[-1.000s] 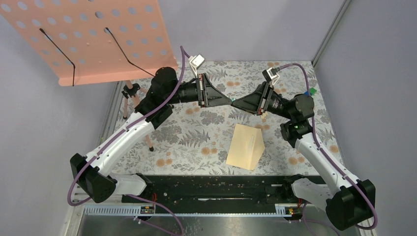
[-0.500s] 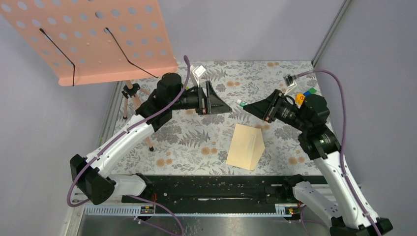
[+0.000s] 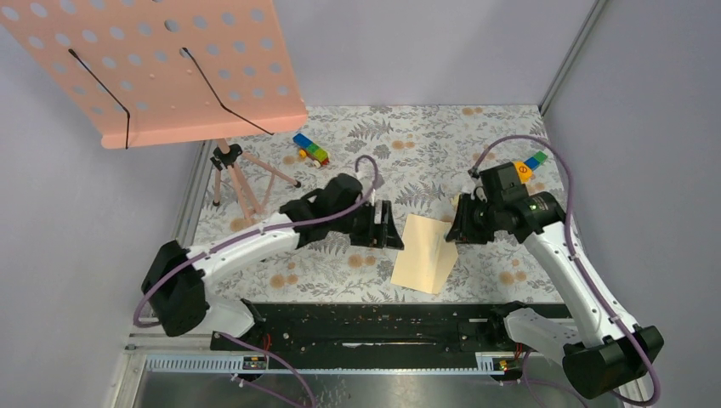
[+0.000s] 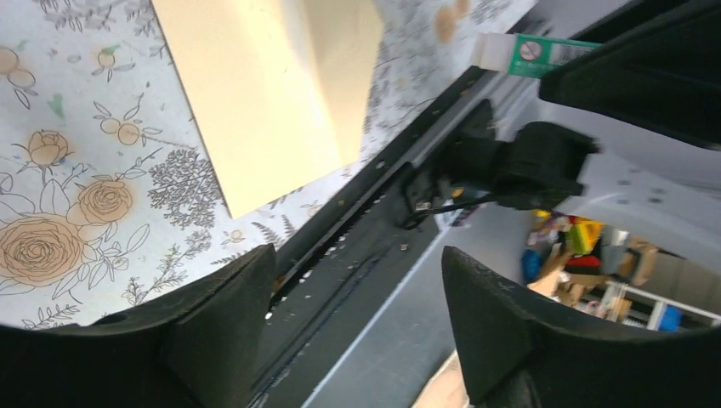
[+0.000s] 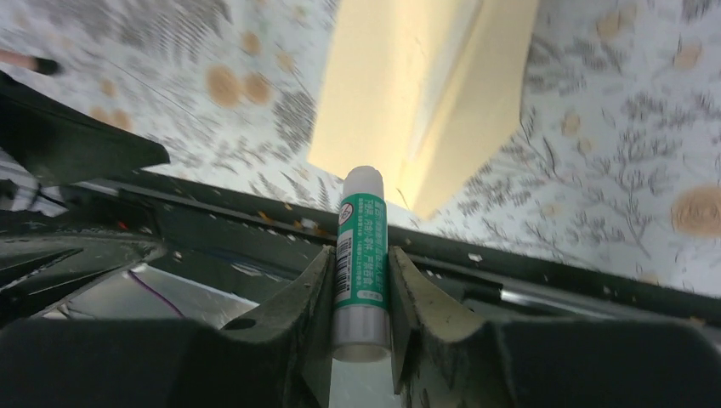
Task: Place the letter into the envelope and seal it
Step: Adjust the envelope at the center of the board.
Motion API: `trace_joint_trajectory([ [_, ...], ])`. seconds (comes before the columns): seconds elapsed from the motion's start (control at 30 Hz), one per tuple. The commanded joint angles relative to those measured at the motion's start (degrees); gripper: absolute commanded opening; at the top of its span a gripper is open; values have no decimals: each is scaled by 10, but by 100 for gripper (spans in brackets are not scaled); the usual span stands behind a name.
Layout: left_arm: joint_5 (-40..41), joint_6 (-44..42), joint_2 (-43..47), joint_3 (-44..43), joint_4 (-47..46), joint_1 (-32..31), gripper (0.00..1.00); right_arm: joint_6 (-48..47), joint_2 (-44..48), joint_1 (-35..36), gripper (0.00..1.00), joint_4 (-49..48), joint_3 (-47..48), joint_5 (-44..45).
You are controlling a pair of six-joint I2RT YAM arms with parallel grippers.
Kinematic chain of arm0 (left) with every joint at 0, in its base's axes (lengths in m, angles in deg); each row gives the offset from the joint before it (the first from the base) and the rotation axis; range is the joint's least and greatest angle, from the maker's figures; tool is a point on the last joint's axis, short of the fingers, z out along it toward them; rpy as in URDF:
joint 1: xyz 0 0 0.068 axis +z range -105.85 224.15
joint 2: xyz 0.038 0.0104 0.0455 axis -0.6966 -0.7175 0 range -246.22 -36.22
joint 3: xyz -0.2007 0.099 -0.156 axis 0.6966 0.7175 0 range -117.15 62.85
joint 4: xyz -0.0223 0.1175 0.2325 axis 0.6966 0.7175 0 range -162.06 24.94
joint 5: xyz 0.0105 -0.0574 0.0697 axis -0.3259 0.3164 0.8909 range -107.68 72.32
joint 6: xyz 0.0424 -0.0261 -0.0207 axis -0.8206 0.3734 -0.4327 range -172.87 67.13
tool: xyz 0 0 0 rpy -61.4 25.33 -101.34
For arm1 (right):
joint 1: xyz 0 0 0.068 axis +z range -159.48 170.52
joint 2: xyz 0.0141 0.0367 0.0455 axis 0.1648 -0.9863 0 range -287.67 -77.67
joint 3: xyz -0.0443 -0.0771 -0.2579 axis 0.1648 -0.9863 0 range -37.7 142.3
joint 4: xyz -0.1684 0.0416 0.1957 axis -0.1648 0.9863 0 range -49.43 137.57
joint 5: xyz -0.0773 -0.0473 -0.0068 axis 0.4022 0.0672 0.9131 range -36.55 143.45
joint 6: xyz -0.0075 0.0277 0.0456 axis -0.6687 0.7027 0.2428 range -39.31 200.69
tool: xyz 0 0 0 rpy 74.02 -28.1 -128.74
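Envelope (image 3: 423, 255): lies flat on the floral surface (image 3: 408, 136) between my two arms, close to the black rail (image 3: 374, 325) at the near edge. A crease runs along its length, and the strip on its right side looks darker.
Left jaws: wide apart with nothing between them, well above the surface and just beside the envelope's left edge.
Right jaws: closed on a glue stick (image 5: 361, 246), whose white end sticks out past my tips toward the envelope. They sit at the envelope's far right corner.
Glue stick label: green and white; my left wrist view also catches it at the top right.
Far side: coloured blocks (image 3: 311, 150) on the surface, and a pink perforated board (image 3: 170, 68) on a tripod at far left.
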Motion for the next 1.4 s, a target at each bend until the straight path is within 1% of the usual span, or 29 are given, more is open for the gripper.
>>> trace_joint_trajectory([
  [0.0,92,-34,-64,-20,8,-50,69,-9,5,-2,0,33,-44,11],
  [0.1,110,-30,-113,-45,-10,-55,69,18,2,-2,0,1,-74,1],
  [0.2,106,-34,-186,-112,-15,-48,70,43,4,-2,0,-26,-103,-4],
  [0.27,87,-27,-242,-170,-6,-38,69,57,4,-2,0,-41,-117,5],
  [0.33,46,-5,-289,-206,-15,-28,67,75,5,-1,0,-56,-128,24],
  [0.47,17,36,-340,-220,-57,-8,61,90,-12,2,0,-82,-134,43],
  [0.63,-16,94,-375,-190,-135,17,59,89,-72,9,0,-98,-122,24],
  [0.77,-20,124,-390,-164,-182,22,59,92,-104,24,0,-113,-114,33],
  [1.0,-16,141,-394,-131,-188,22,59,96,-153,29,0,-151,-105,28],
  [1.1,-9,132,-379,-122,-187,23,59,95,-178,29,0,-152,-96,31],
  [1.23,2,121,-355,-111,-164,27,59,100,-187,29,0,-165,-99,40],
  [1.37,-1,131,-315,-71,-166,33,59,98,-189,29,0,-165,-93,39],
])
